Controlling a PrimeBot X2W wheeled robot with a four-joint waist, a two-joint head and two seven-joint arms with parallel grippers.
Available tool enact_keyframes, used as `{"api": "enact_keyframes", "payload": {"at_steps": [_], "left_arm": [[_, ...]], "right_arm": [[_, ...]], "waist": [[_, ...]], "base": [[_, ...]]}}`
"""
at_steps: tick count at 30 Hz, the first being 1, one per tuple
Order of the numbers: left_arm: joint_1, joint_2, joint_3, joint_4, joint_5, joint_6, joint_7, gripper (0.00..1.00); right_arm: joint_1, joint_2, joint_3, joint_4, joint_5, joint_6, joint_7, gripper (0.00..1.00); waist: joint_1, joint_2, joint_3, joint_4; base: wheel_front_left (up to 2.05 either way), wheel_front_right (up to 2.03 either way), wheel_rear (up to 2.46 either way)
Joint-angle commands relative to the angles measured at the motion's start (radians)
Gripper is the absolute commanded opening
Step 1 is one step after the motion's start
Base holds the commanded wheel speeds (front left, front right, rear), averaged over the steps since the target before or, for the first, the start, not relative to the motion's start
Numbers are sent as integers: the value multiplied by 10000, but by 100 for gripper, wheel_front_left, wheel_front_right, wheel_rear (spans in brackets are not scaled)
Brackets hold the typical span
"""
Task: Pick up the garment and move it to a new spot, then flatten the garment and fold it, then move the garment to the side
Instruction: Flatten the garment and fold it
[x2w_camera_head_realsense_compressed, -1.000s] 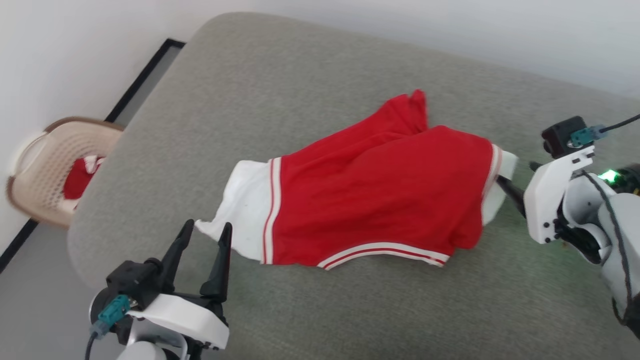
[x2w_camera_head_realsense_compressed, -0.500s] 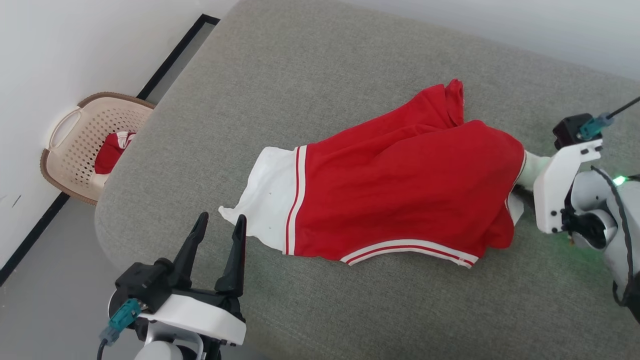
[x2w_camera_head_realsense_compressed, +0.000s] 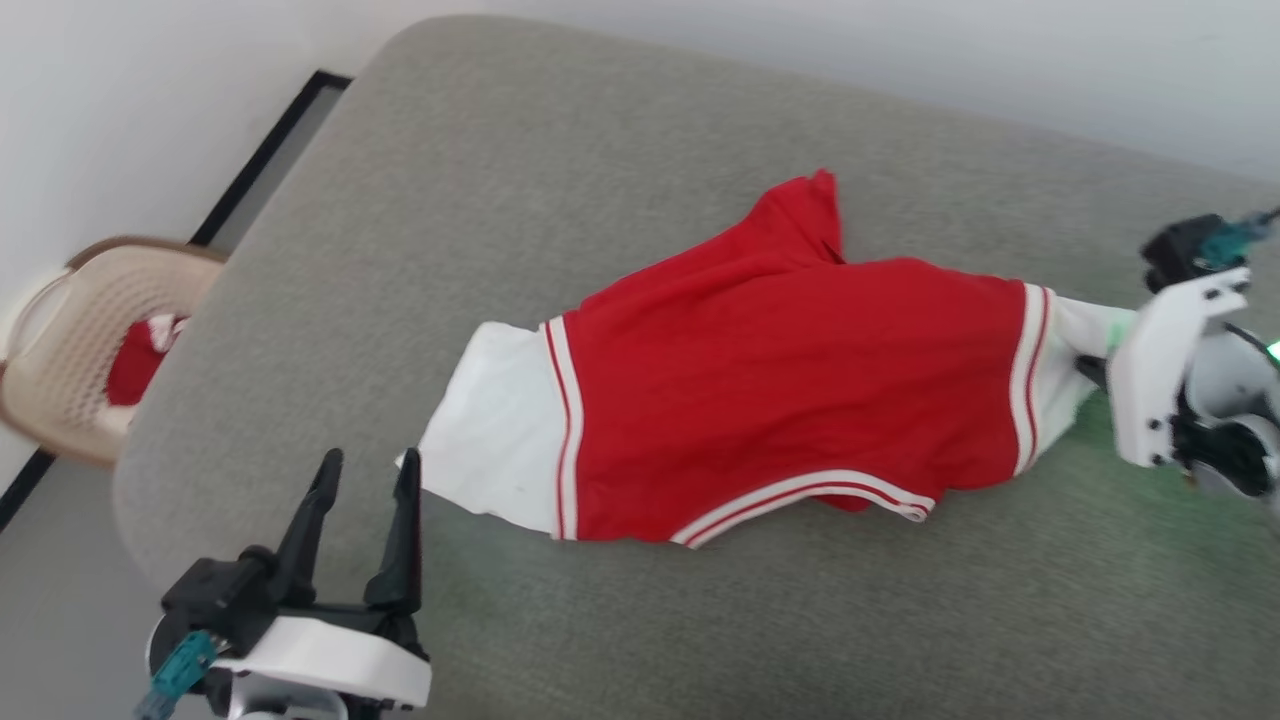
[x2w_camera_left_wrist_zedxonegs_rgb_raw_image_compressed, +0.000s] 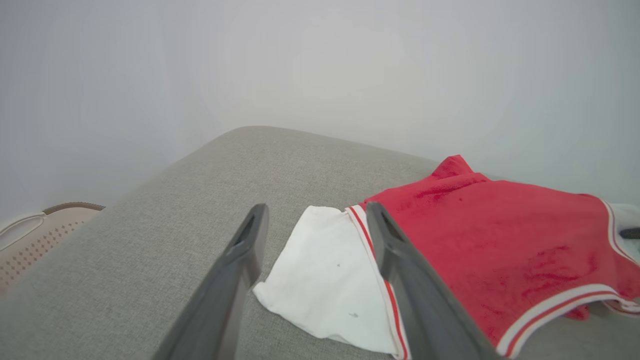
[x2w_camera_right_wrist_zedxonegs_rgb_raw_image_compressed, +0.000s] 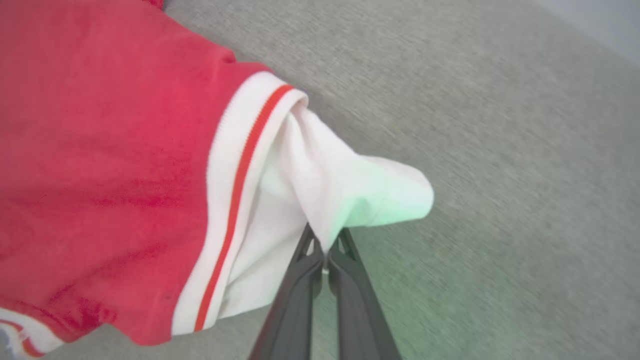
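The garment (x2w_camera_head_realsense_compressed: 780, 390), a bright red shirt with white sleeve ends and striped trim, lies stretched across the grey cushion (x2w_camera_head_realsense_compressed: 560, 160). My right gripper (x2w_camera_right_wrist_zedxonegs_rgb_raw_image_compressed: 325, 252) is shut on the white right sleeve end (x2w_camera_right_wrist_zedxonegs_rgb_raw_image_compressed: 345, 190), which bunches up over the fingers; in the head view that gripper (x2w_camera_head_realsense_compressed: 1090, 365) sits at the garment's right end. The left gripper (x2w_camera_head_realsense_compressed: 365, 470) stands open, fingers pointing up, just left of the white left sleeve end (x2w_camera_head_realsense_compressed: 490, 440), apart from it. Through the left wrist view, that white sleeve end (x2w_camera_left_wrist_zedxonegs_rgb_raw_image_compressed: 325, 280) lies between and beyond the open fingers (x2w_camera_left_wrist_zedxonegs_rgb_raw_image_compressed: 240, 270).
A beige perforated basket (x2w_camera_head_realsense_compressed: 60, 340) with a small red-and-white cloth (x2w_camera_head_realsense_compressed: 135, 355) inside stands on the floor off the cushion's left edge, by the white wall. The cushion's rounded corner lies near my left gripper. Grey cushion surface extends behind and in front of the garment.
The right gripper has closed on the white right sleeve end and pulled it rightward, drawing the red body flatter. The head camera has shifted between frames. The left gripper stays open.
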Motion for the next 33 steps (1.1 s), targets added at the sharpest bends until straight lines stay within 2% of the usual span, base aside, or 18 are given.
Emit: {"api": "enact_keyframes", "payload": {"at_steps": [1, 6, 13, 18, 25, 26, 27, 28, 33], "left_arm": [[179, 20, 140, -51, 70, -68, -49, 100], [374, 86, 319, -83, 216, -146, -49, 100], [677, 214, 422, -43, 319, -178, -50, 100], [762, 252, 391, 20, 303, -203, -50, 100], [566, 392, 318, 196, 196, -228, -50, 100], [509, 431, 311, 195, 180, -229, -50, 100], [473, 474, 319, 201, 166, -219, -50, 100], [462, 512, 316, 213, 133, -215, -50, 100], [344, 904, 170, 277, -27, -224, 126, 100]], "right_arm": [[298, -270, -94, -175, 203, -24, 44, 0], [805, -822, -471, -459, 519, -24, 298, 0], [2031, -1565, -1464, -804, 843, -24, 1445, 0], [2892, -1315, -2451, -962, 637, -24, 1452, 0], [3468, -311, -3389, -671, -73, -23, 793, 0], [3467, -209, -3491, -646, -220, -23, 707, 28], [3456, -82, -3608, -622, -299, -23, 643, 86], [3450, 16, -3691, -599, -415, -23, 638, 100], [3368, 267, -4107, -1061, -843, -21, 755, 100]], "waist": [[0, -1, -233, -364], [0, -1, -446, -720], [0, -1, -789, -1131], [0, -1, -896, -1299], [0, -1, -859, -1561], [0, -1, -855, -1610], [0, -1, -851, -1668], [0, -1, -851, -1732], [0, -1, -794, -2144]], "base": [[0, 0, 0], [0, 0, 0], [0, 0, 0], [0, 0, 0], [0, 0, 0], [0, 0, 0], [0, 0, 0], [0, 0, 0], [0, 0, 0]]}}
